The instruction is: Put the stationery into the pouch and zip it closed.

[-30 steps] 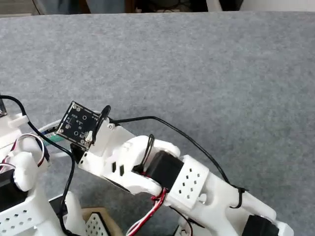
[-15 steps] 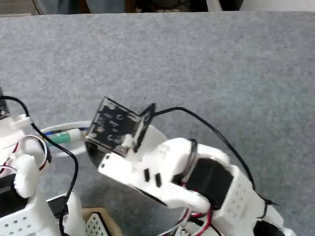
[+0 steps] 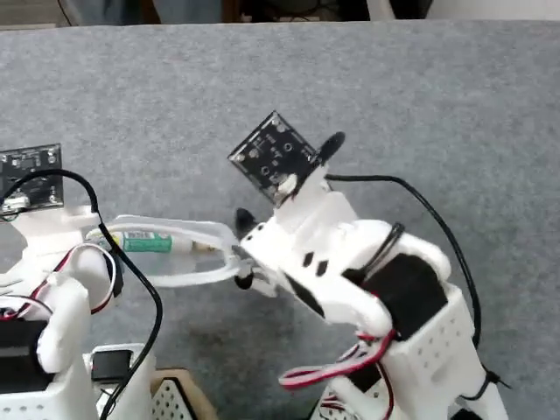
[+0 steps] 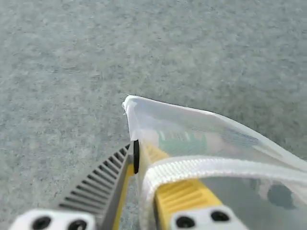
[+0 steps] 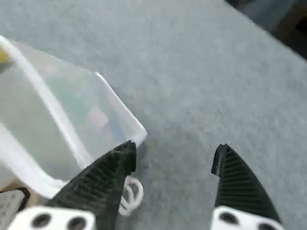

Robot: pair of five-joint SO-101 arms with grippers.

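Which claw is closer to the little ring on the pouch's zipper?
Right. The right gripper hangs open just beside the ring; the left gripper clamps the pouch at its opposite end.

Table cover [image 3: 437, 96]: grey felt-like cloth, flat, spread across nearly the whole high view.
Tan board [image 3: 187, 387]: bottom edge, lower left of the high view, one corner showing.
Room strip [image 3: 289, 9]: top edge of the high view, dark blurred shapes past the cloth's far edge.
White piece [image 3: 481, 7]: upper right corner, cut off by the frame.
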